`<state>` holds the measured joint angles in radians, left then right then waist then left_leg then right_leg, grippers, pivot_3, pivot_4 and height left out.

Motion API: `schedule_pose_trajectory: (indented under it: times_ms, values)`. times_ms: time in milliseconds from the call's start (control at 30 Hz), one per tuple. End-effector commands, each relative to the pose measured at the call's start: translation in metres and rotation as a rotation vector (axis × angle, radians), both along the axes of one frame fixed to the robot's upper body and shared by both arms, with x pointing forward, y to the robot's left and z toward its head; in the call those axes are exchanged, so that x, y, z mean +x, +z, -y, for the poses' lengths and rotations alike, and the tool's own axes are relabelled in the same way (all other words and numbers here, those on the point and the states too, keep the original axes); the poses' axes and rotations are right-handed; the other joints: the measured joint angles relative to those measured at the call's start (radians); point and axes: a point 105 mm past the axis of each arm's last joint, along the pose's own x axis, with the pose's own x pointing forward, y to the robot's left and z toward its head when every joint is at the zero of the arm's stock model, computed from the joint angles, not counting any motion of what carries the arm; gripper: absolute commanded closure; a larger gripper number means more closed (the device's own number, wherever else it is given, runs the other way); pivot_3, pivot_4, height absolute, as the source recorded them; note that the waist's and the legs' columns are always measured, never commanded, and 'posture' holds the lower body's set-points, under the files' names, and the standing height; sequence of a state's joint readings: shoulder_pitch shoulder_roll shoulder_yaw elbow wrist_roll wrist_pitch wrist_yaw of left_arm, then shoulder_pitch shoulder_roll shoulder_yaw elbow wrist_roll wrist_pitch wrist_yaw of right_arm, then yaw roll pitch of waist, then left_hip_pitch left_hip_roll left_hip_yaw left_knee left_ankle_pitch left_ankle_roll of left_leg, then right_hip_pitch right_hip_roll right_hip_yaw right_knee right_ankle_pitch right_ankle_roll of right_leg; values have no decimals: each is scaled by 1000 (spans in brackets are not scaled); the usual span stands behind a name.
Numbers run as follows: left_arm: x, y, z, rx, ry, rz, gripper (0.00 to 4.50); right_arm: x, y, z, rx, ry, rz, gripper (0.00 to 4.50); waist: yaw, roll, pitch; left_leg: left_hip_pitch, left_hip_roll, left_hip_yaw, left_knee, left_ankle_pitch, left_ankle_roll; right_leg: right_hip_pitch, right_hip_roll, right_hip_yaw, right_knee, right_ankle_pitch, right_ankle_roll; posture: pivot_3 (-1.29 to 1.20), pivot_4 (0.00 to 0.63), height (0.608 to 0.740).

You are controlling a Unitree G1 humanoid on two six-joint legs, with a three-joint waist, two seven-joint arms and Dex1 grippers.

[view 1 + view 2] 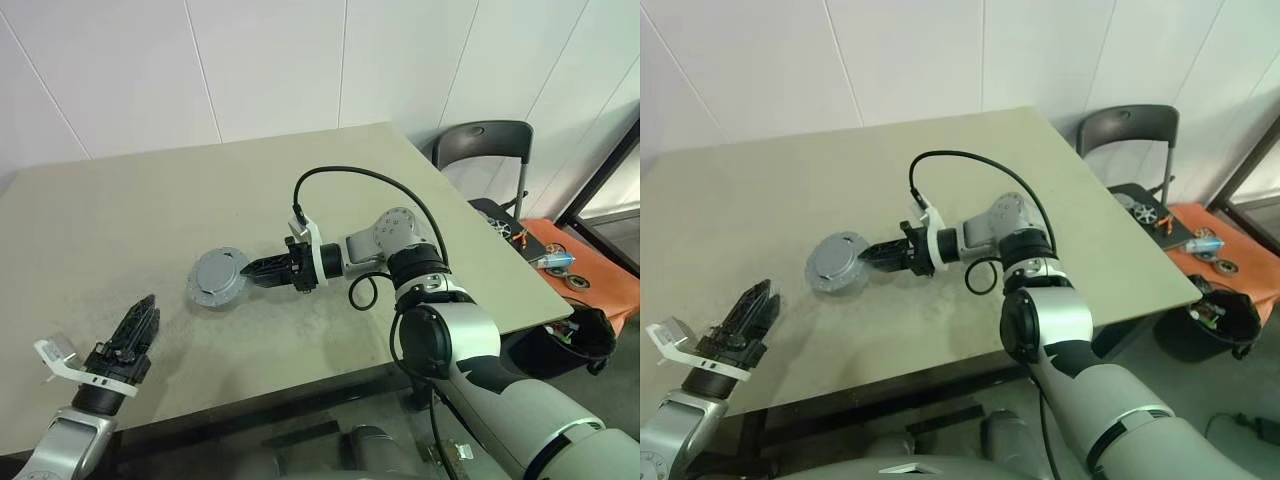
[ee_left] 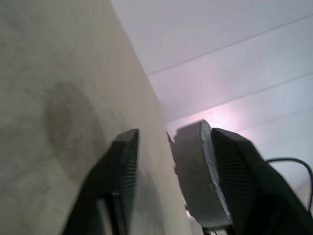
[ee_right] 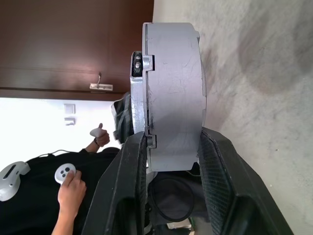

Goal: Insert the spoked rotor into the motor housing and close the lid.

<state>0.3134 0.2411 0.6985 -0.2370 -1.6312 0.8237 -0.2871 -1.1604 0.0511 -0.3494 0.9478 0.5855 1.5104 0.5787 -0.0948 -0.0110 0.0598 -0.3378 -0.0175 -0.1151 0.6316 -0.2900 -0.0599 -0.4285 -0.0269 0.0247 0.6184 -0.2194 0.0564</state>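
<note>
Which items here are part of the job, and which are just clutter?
Job:
- closed motor housing and lid assembly, gripped at its rim
- right gripper, shut on it
- left gripper, open and holding nothing

Lying about:
- table
- chair
- small parts on the orange surface

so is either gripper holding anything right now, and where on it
The right gripper clamps the closed grey motor assembly across its thickness at the rim, one finger on each flat face. The left gripper holds nothing.
</note>
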Motion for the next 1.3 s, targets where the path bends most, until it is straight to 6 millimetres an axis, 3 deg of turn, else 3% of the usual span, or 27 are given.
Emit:
schedule_pose_trajectory:
  times_ms: [33,200,367,667,967,1067,1300]
  values:
    - [-2,1,8,-17,-72,19,163,4,38,-6,124,14,89,3316,0,0,0,0,0,0,0,0,0,0,0,0,0,0,0,0,0,740]
    - [-4,2,14,-93,-97,51,0,2,41,-7,133,31,102,3316,-1,0,0,0,0,0,0,0,0,0,0,0,0,0,0,0,0,740]
    - [2,6,30,-50,-147,42,0,-3,47,-8,159,60,105,3316,0,0,0,0,0,0,0,0,0,0,0,0,0,0,0,0,0,740]
    - [12,47,47,-114,-183,179,0,-12,46,-10,158,104,104,3316,0,0,0,0,0,0,0,0,0,0,0,0,0,0,0,0,0,740]
    - [17,54,50,-127,-169,181,0,-15,45,-12,160,113,100,3316,1,0,0,0,0,0,0,0,0,0,0,0,0,0,0,0,0,740]
    - [19,54,49,-145,-154,174,597,-15,45,-12,162,113,97,3316,2,0,0,0,0,0,0,0,0,0,0,0,0,0,0,0,0,740]
    - [18,54,59,-149,-206,164,2689,-15,46,-13,176,112,86,3316,1,0,0,0,0,0,0,0,0,0,0,0,0,0,0,0,0,740]
